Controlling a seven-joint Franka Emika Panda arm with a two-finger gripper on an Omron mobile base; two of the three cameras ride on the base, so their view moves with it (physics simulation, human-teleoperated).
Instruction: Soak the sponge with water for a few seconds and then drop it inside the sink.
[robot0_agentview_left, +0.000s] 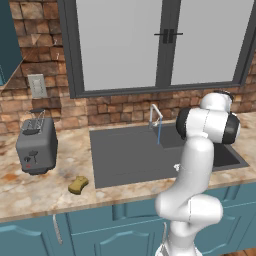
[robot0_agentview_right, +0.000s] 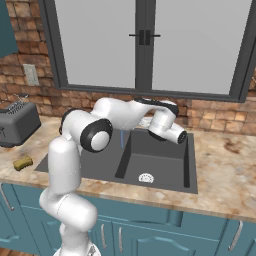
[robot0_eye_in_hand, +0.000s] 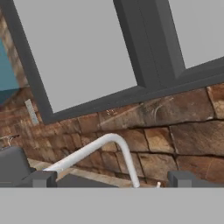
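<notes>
Fingertips (robot0_eye_in_hand: 43, 178) stood wide apart at the foot of the hand view, jaws open and gripping nothing; between them rose the faucet (robot0_eye_in_hand: 98, 149), with brick wall (robot0_eye_in_hand: 175, 127) and window (robot0_eye_in_hand: 87, 52) behind. Gripper (robot0_agentview_right: 183, 136) hung over the sink (robot0_agentview_right: 160, 160), near the spout; water (robot0_agentview_left: 159, 134) was running in a thin stream into the basin. Sponge (robot0_agentview_left: 78, 185) lay on the counter (robot0_agentview_left: 45, 187), left of the sink and in front of the toaster (robot0_agentview_left: 36, 145), well apart from the hand; it was untouched. Step in hand, by my judgement: fetching the sponge. Recommended: swing the hand left across the basin, clear of the faucet; turn it to point downward; descend over the sponge's middle with jaws spanning its narrower side; close gently, as a soft block may squash or slip; lift clear of the counter edge before carrying it to the stream.
</notes>
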